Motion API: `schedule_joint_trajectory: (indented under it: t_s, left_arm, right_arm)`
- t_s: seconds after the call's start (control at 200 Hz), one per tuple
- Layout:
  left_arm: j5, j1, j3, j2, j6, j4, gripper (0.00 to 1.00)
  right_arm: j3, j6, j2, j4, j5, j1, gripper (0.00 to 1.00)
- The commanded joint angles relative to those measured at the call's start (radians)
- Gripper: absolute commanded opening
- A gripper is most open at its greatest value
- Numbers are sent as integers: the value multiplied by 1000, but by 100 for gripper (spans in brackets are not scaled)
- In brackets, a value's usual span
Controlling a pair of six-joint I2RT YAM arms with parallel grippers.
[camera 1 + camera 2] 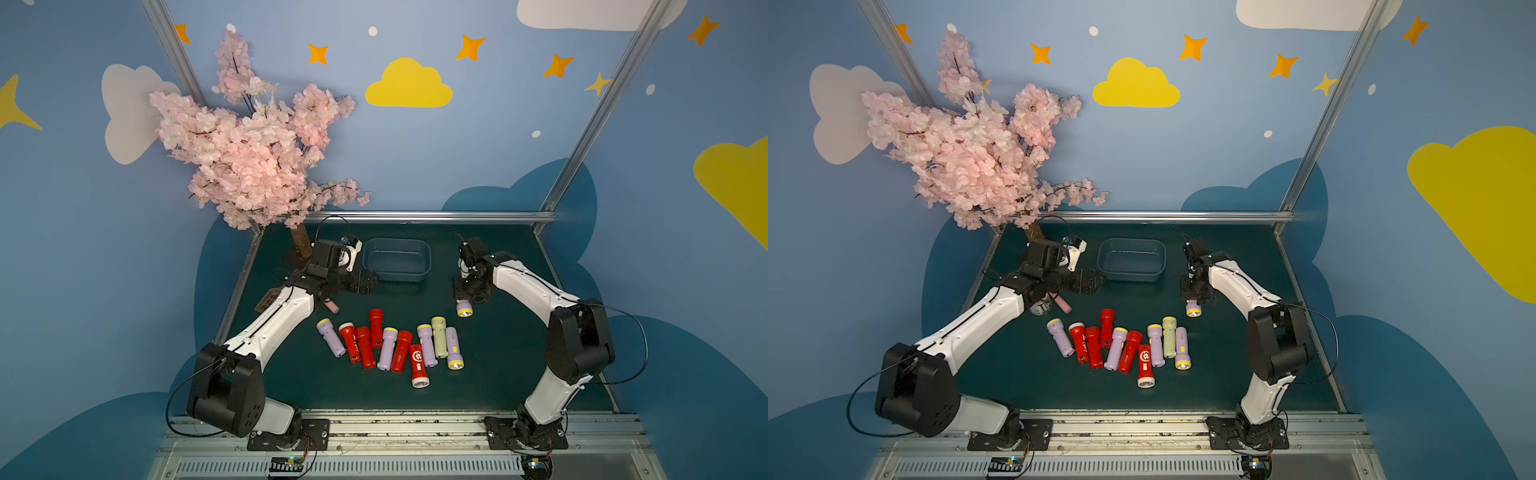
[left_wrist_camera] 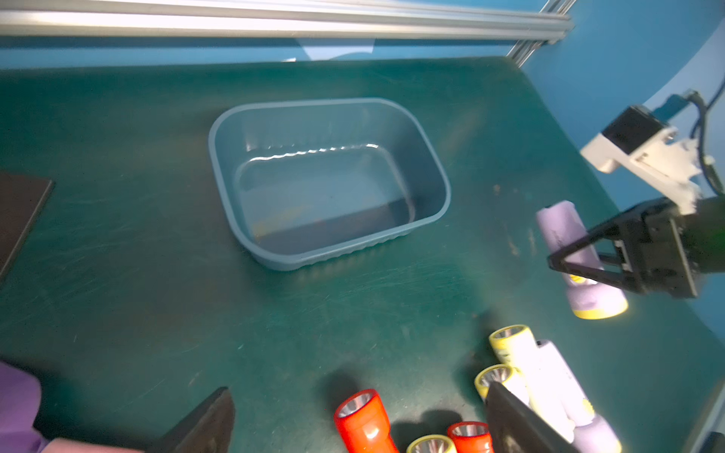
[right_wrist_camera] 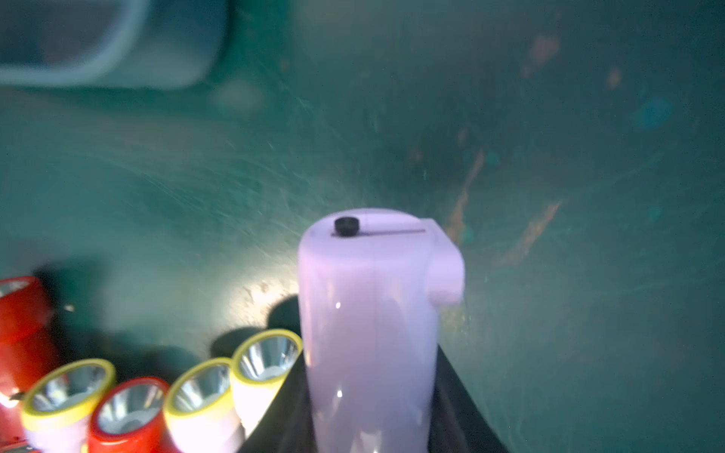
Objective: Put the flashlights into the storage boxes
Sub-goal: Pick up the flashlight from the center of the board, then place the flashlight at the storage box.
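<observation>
Tabletop (image 1: 498, 374) — blossom tree (image 1: 253, 153) near tub (image 1: 395, 275).

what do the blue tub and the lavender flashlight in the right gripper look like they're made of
The blue tub looks like moulded plastic, semi-gloss: light glints along its rippled wall. The held lavender flashlight is probably hard plastic, smooth and glossy: sharp highlights on the barrel, a seam running down it.

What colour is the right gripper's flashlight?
Lavender body, yellow head; the flashlight shows best in left wrist view.
</observation>
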Motion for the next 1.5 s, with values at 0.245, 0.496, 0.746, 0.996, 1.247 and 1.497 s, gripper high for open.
schedule_joint_trajectory:
  t_s: [0.245, 0.496, 0.746, 0.996, 1.247, 1.497]
  left_arm:
    - [36, -30, 94, 60, 13, -46, 99]
    - [34, -34, 111, 109, 30, -50, 99]
    - [44, -34, 129, 148, 43, -70, 99]
    - [53, -34, 142, 185, 54, -75, 99]
    - [50, -32, 197, 238, 85, -99, 99]
    - [44, -18, 205, 254, 88, -118, 99]
  right_arm:
    - [259, -7, 138, -52, -54, 13, 33]
    - [446, 8, 252, -40, -112, 28, 32]
    - [596, 19, 352, -39, -146, 39, 33]
    - [679, 22, 409, -22, -179, 39, 33]
    - [770, 30, 482, -4, -205, 39, 33]
    - [848, 44, 558, 35, -238, 37, 33]
